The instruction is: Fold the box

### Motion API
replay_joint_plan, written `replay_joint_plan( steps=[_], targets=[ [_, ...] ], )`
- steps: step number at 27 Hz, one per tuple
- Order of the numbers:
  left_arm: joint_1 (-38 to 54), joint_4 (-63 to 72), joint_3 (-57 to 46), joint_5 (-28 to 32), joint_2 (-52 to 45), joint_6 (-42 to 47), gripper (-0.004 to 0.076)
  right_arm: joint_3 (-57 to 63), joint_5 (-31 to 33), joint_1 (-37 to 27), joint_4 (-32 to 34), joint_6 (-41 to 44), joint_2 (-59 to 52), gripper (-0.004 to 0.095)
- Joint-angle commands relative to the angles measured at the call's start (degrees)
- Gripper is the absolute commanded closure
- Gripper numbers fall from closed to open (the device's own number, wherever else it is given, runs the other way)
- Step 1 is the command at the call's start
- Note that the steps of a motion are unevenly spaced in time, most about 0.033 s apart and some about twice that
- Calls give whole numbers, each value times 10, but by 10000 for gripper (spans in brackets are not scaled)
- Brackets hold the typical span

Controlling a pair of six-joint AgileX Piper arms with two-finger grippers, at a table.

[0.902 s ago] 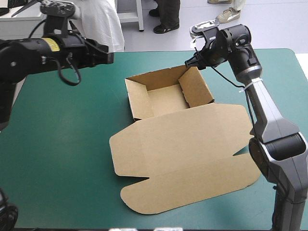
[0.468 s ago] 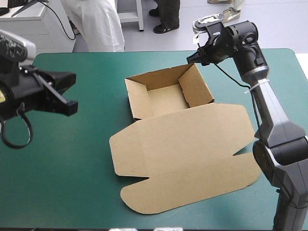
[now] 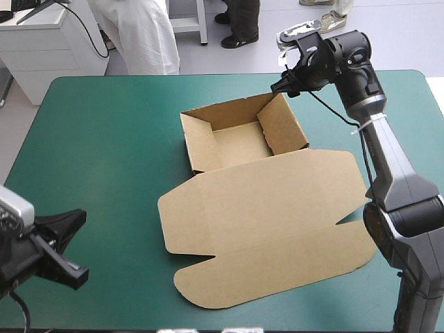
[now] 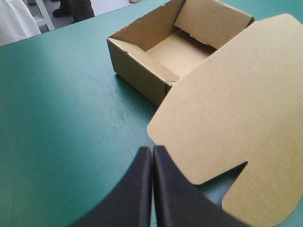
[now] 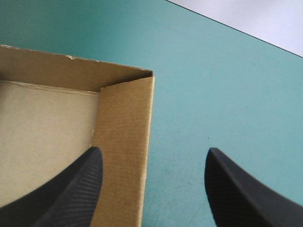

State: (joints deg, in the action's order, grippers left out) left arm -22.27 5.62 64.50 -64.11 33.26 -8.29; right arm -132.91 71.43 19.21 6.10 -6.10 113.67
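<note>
In the high view the brown box [image 3: 229,208] lies at the middle of the table [image 3: 104,139] with its teal-green cover. Its open tray [image 3: 284,125], walls raised, sits toward 12 o'clock, and its lid [image 3: 277,229] lies flat toward 6 o'clock. The left gripper [image 3: 73,246] hangs well apart from the box at about 8 o'clock, near the table's near-left corner. The right gripper [image 3: 281,84] is at the tray's far right corner, about 1 o'clock. In the left wrist view the left gripper [image 4: 152,156] has its black fingers pressed together in one point, holding nothing. Taking their pointing as 12, the lid [image 4: 236,94] lies ahead at 1 o'clock and the tray [image 4: 184,52] beyond it. In the right wrist view the right gripper [image 5: 154,150] is spread wide, one finger [image 5: 75,189] over the tray's inside and the other over bare cover. The tray's corner wall [image 5: 123,142] is between them, and contact cannot be told.
</note>
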Motion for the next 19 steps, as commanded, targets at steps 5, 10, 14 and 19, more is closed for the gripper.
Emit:
replay_joint_plan(
  steps=[5, 10, 14, 19],
  targets=[
    [-4, -15, -113, 62, -134, 68, 734, -16, 0, -3, 22, 2, 26, 303],
    [-4, -43, -173, 63, -205, 74, 734, -16, 0, -3, 16, 9, 67, 303],
    [-4, -43, -214, 63, -245, 86, 734, -16, 0, -3, 12, 13, 94, 304],
    [-3, -39, -271, 63, -282, 83, 734, -16, 0, -3, 11, 14, 124, 305]
  ],
)
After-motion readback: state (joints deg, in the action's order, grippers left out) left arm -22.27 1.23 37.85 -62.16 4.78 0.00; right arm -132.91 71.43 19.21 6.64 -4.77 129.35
